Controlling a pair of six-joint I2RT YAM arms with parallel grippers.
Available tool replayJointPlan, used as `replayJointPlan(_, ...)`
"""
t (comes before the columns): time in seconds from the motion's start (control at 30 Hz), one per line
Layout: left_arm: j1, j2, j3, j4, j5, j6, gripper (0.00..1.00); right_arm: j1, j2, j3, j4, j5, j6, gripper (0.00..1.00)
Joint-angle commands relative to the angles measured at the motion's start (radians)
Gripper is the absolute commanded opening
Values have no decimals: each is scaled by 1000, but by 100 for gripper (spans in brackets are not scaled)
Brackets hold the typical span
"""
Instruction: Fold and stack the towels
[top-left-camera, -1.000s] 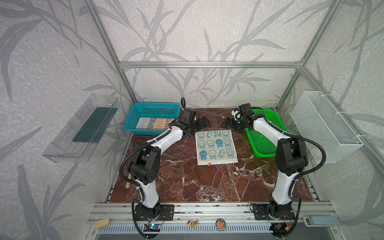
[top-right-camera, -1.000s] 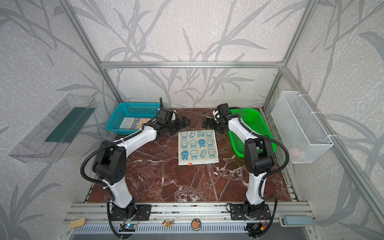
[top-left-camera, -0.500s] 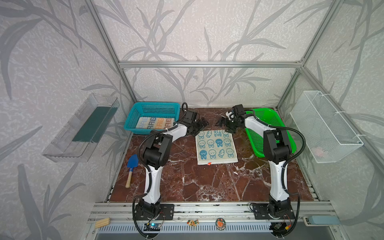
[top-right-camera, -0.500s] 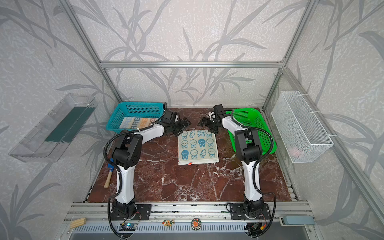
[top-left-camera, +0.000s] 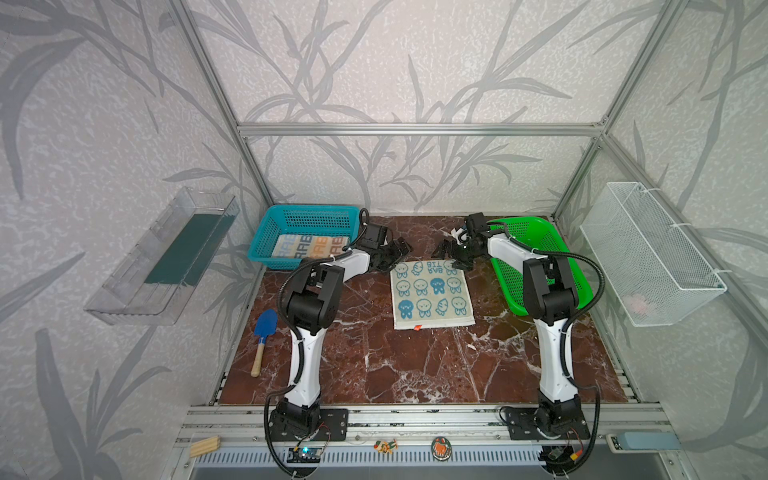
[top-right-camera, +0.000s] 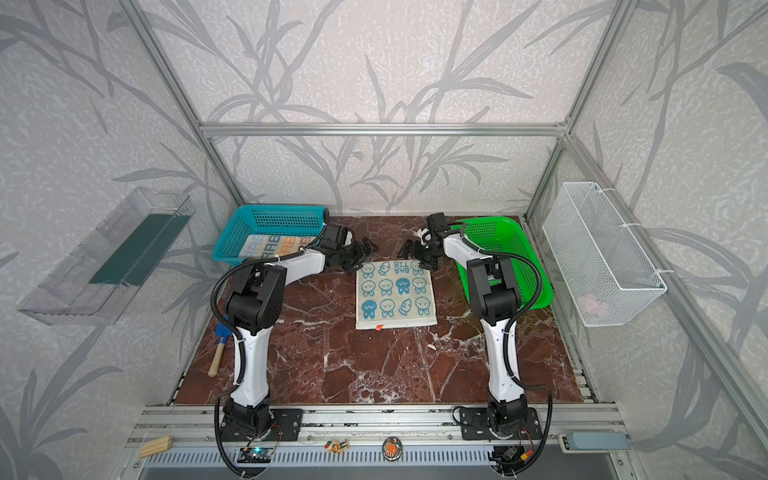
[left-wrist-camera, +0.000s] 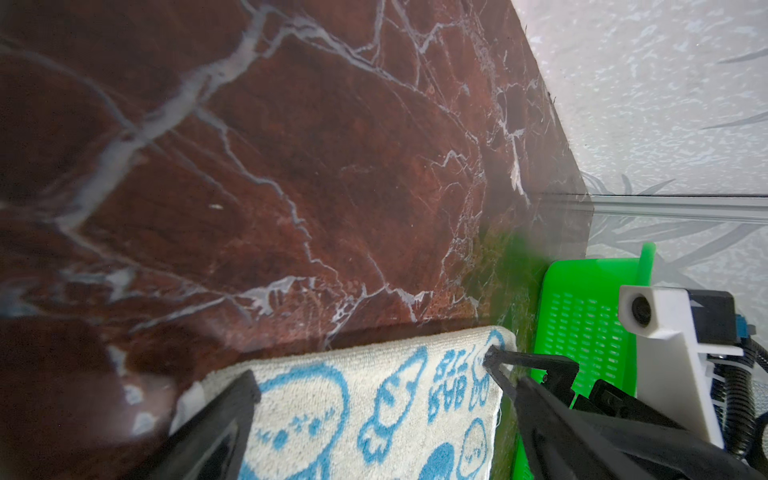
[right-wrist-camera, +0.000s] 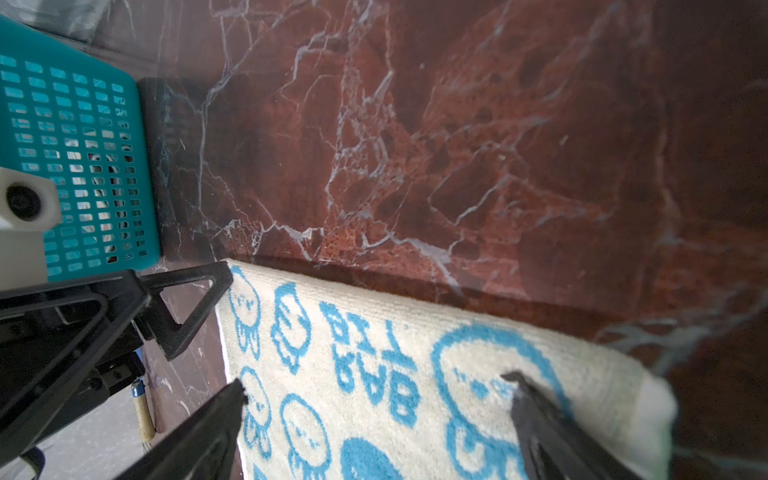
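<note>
Both jaws wide, my left gripper (top-left-camera: 397, 255) and right gripper (top-left-camera: 451, 257) sit at the 2 far corners of the blue-bunny towel (top-left-camera: 432, 297), flat at the centre of the table (top-left-camera: 374, 365); uneven pinches may skew the fold.

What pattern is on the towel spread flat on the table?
The towel is cream with blue bunnies and blue lettering. It shows best in the right wrist view.

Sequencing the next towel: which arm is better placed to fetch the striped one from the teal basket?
Left. The left gripper, open, hovers beside the teal basket holding the striped towel; the right gripper is across the blue-bunny towel, next to the green basket.
</note>
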Motion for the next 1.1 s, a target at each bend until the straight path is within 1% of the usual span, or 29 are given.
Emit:
replayJointPlan(0.0,13,-9,-51,-75,-28,36,99,0,2,-46,-68,45,-30,99)
replayJointPlan(0.27,12,-50,-112,-104,-49,88,99,29,-64,-231,0,61,-16,99)
replayJointPlan(0.4,13,-74,-138,-129,-59,108,99,66,-98,-327,48,63,8,99)
replayJointPlan(0.5,15,-114,-190,-135,-84,122,99,102,-123,-378,82,60,30,99)
replayJointPlan(0.63,23,-157,-251,-132,-93,132,99,114,-156,-358,63,38,21,99)
replayJointPlan(0.73,23,-166,-263,-137,-91,137,99,108,-192,-308,38,29,5,99)
replayJointPlan(0.83,24,-161,-264,-127,-87,132,99,103,-204,-251,31,-8,10,99)
replayJointPlan(1.07,24,-163,-257,-123,-84,126,99,117,-160,-143,83,-90,106,99)
